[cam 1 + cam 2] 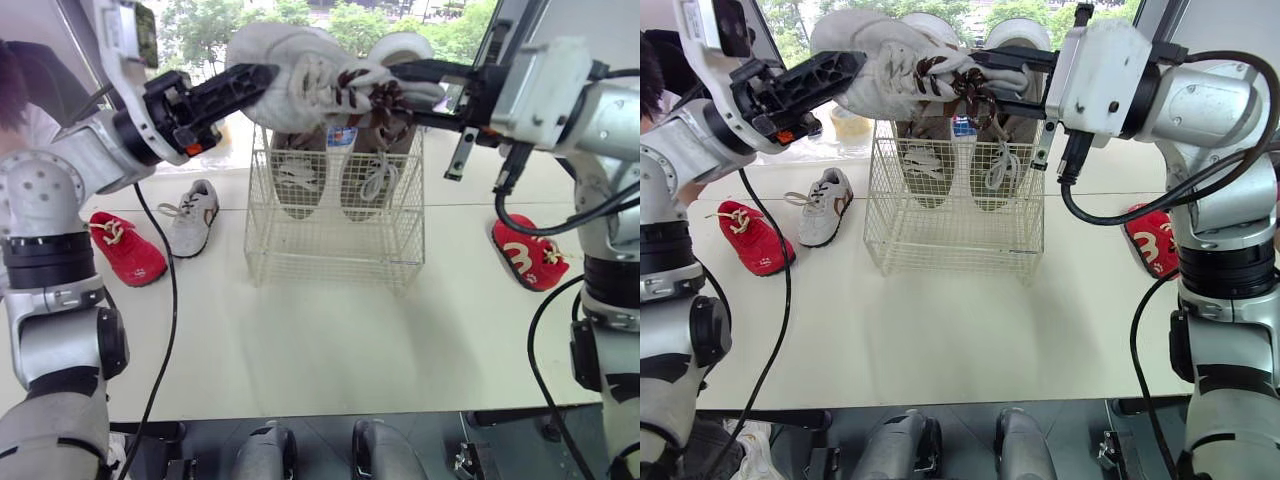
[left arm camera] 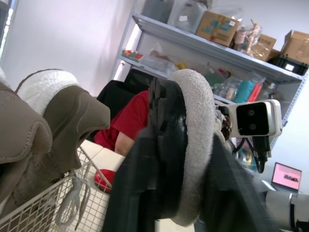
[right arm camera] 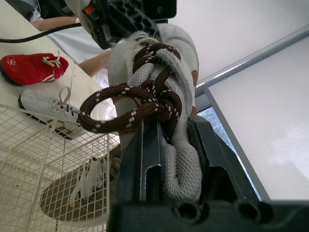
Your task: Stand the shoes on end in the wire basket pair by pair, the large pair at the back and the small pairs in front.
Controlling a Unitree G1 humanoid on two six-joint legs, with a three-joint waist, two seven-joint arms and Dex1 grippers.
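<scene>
above the white wire basket, a pale grey suede trainer with brown speckled laces hangs between both arms, its long axis level and running from the robot's left to its right. the left gripper is closed on the rounded toe at one end, and the right gripper is pinched shut on the tongue and lace knot at the other, so both are equally near. the basket's free front space lies straight below and slightly towards the robot, so standing the trainer on end probably means tipping it upright before lowering. 2 taupe shoes with white soles stand at the basket's back. the trainer looks soft, its toe squashed between the fingers, and its loose laces could snag the wire.
</scene>
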